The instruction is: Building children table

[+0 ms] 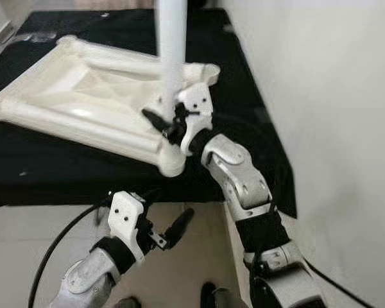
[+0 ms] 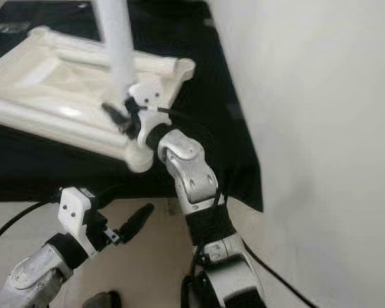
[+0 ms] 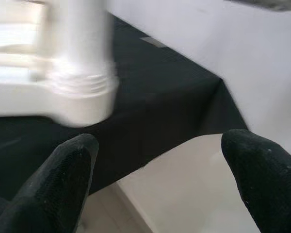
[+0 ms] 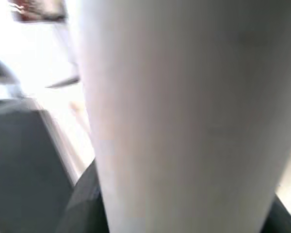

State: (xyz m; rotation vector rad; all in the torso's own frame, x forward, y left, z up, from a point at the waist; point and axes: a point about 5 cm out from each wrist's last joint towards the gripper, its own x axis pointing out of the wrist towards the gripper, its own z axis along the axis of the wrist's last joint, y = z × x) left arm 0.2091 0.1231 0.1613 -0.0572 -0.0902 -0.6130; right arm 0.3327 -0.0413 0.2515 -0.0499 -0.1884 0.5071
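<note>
The right gripper (image 1: 174, 122) grasps the white leg (image 1: 171, 45) upright over the upturned tabletop (image 1: 83, 96) on the black counter (image 1: 244, 96); keep it plumb. The left gripper (image 1: 170, 234) hangs released.

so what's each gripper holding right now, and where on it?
The right gripper is shut on the white table leg near its lower end, just above the tabletop frame. The left gripper holds nothing, jaws open.

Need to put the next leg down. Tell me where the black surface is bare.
Bare black cloth runs between the white table frame and the wall, and along the front edge. Crowded at the near corner, where the right gripper holds the white leg.
</note>
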